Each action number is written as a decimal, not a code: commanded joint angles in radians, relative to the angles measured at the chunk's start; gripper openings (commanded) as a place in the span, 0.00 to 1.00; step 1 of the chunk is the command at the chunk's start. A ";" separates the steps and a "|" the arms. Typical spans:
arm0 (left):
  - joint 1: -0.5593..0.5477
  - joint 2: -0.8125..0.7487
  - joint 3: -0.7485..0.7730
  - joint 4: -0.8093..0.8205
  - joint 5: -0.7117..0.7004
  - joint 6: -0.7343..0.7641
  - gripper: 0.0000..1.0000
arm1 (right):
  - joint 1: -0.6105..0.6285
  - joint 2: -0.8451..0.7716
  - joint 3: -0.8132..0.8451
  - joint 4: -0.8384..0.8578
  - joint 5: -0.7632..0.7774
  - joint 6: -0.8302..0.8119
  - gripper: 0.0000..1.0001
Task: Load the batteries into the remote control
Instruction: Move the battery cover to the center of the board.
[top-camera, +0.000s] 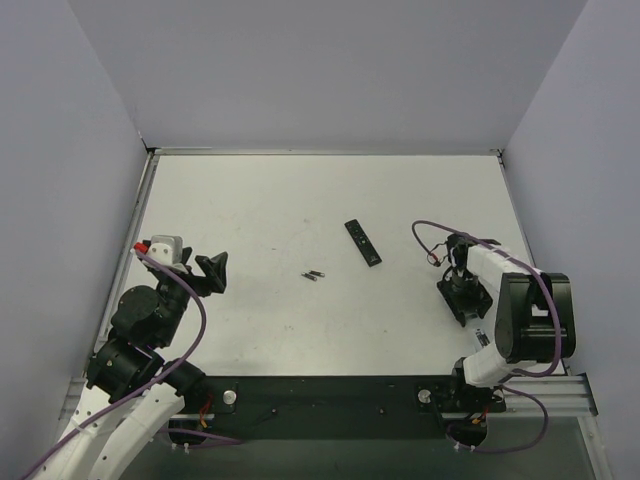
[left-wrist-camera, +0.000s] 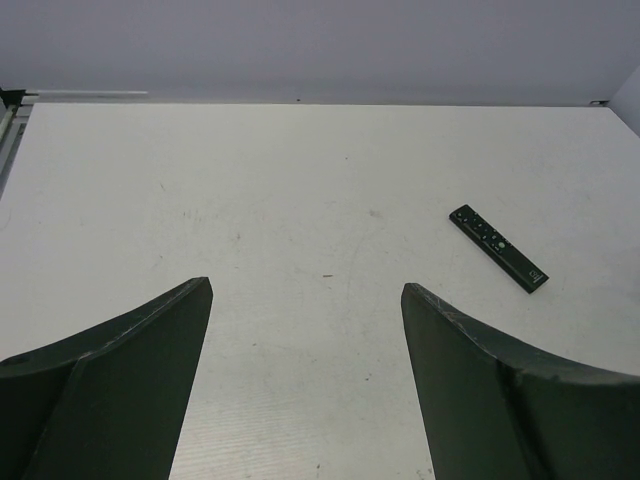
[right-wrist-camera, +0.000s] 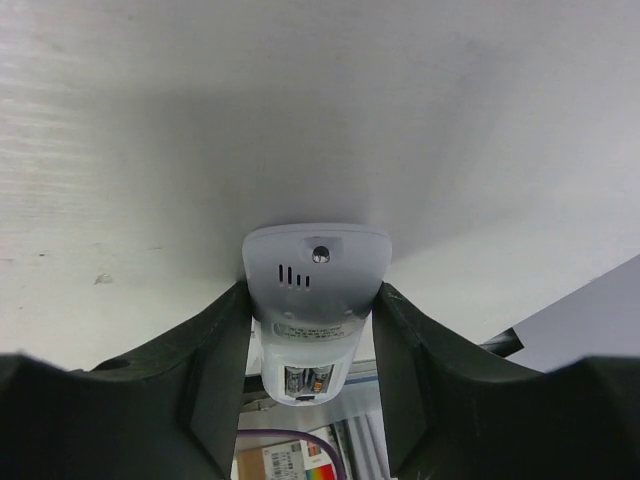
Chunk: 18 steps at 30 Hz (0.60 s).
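Note:
My right gripper (right-wrist-camera: 312, 290) is shut on the white remote control (right-wrist-camera: 315, 265), gripping its sides. The remote's back faces the camera, with an open battery bay (right-wrist-camera: 309, 378) that has two cells in it. In the top view the right gripper (top-camera: 462, 290) is low at the right of the table, and the remote is mostly hidden under the wrist. Two loose batteries (top-camera: 314, 275) lie side by side at mid-table. My left gripper (top-camera: 212, 272) is open and empty at the left, also seen in the left wrist view (left-wrist-camera: 307, 290). The loose batteries do not show there.
A slim black remote (top-camera: 363, 242) lies just beyond and right of the loose batteries, and it also shows in the left wrist view (left-wrist-camera: 499, 248). Grey walls close in the white table (top-camera: 280, 200) at the back and both sides.

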 joint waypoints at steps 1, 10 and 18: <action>0.013 -0.016 0.003 0.011 -0.016 0.002 0.87 | 0.015 0.023 -0.030 -0.012 -0.092 -0.017 0.00; 0.020 -0.022 0.003 0.014 -0.010 -0.007 0.87 | 0.015 -0.067 0.001 -0.104 -0.333 -0.097 0.00; 0.023 -0.033 0.000 0.009 -0.004 -0.015 0.87 | 0.015 -0.135 0.006 -0.099 -0.330 -0.084 0.00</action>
